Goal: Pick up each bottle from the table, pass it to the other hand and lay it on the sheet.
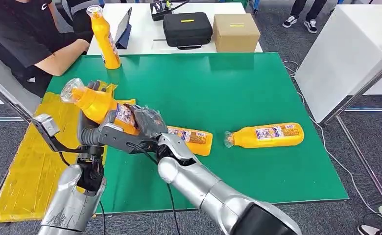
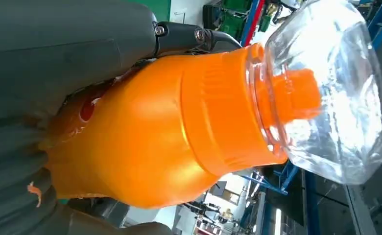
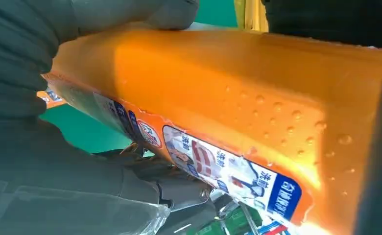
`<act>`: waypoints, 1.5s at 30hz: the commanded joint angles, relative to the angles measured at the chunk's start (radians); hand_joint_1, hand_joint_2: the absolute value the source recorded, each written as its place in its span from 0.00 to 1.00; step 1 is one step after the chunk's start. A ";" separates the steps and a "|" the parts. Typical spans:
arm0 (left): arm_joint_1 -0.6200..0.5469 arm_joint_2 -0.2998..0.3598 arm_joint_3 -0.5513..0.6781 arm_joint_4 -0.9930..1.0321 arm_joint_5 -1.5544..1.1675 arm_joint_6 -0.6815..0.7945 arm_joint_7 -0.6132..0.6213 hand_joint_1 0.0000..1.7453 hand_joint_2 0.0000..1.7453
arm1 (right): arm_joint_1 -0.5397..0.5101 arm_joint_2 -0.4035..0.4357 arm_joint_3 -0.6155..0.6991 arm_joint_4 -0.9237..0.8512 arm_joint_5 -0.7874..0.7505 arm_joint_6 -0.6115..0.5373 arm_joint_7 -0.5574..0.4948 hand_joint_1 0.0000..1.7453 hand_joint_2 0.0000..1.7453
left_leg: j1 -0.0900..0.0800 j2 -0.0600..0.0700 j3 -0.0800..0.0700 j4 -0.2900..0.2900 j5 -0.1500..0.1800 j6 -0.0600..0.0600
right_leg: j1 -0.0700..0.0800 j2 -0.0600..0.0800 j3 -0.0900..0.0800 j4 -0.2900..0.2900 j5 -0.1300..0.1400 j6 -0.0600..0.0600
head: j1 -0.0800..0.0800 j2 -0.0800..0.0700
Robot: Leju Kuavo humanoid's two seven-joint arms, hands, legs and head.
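Both hands clamp the orange bottle mid-frame, left hand and right hand, cap tilting upper left toward the yellow sheet.

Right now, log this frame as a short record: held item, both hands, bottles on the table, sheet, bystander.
held item: orange bottle, tilted, clear cap up-left, above the table edge
left hand: grips the bottle's upper body
right hand: grips the same bottle at its base
bottles on green table: two lying flat; one upright at the far edge
yellow sheet: no bottle on it
bystander: person seated at the far-left corner
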 commanded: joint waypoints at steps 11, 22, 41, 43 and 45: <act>-0.151 0.062 -0.103 0.171 -0.251 -0.011 0.015 1.00 1.00 | 0.012 -0.012 0.165 0.082 0.066 0.001 0.014 1.00 1.00 | 0.002 -0.004 0.003 0.000 -0.001 -0.003 | 0.001 -0.004 0.004 -0.001 -0.002 -0.001 | 0.000 0.000; -0.153 0.059 -0.094 0.174 -0.277 -0.022 0.009 1.00 1.00 | 0.011 -0.012 0.094 0.052 0.110 0.024 0.004 1.00 1.00 | 0.002 -0.003 0.002 0.001 -0.001 -0.003 | 0.001 -0.003 0.003 0.000 -0.002 -0.001 | 0.000 0.000; -0.081 0.084 0.029 0.066 -0.294 0.079 -0.048 1.00 1.00 | 0.121 -0.104 -0.166 -0.284 0.244 -0.002 -0.017 0.00 0.00 | 0.002 -0.002 0.004 0.001 -0.003 -0.004 | 0.002 -0.003 0.005 0.000 -0.003 -0.001 | 0.000 0.000; -0.080 0.096 0.071 0.061 -0.324 0.137 -0.072 1.00 1.00 | 0.162 -0.148 -0.268 -0.489 0.220 0.038 -0.028 0.00 0.00 | 0.002 -0.002 0.004 0.002 -0.003 -0.004 | 0.002 -0.003 0.005 0.001 -0.004 -0.001 | 0.000 0.000; -0.084 0.096 0.086 0.065 -0.326 0.134 -0.073 1.00 1.00 | 0.175 -0.158 -0.302 -0.552 0.221 0.096 -0.026 0.00 0.00 | 0.002 -0.004 -0.001 0.002 -0.002 -0.003 | 0.001 -0.004 0.001 0.002 -0.003 -0.001 | 0.000 0.000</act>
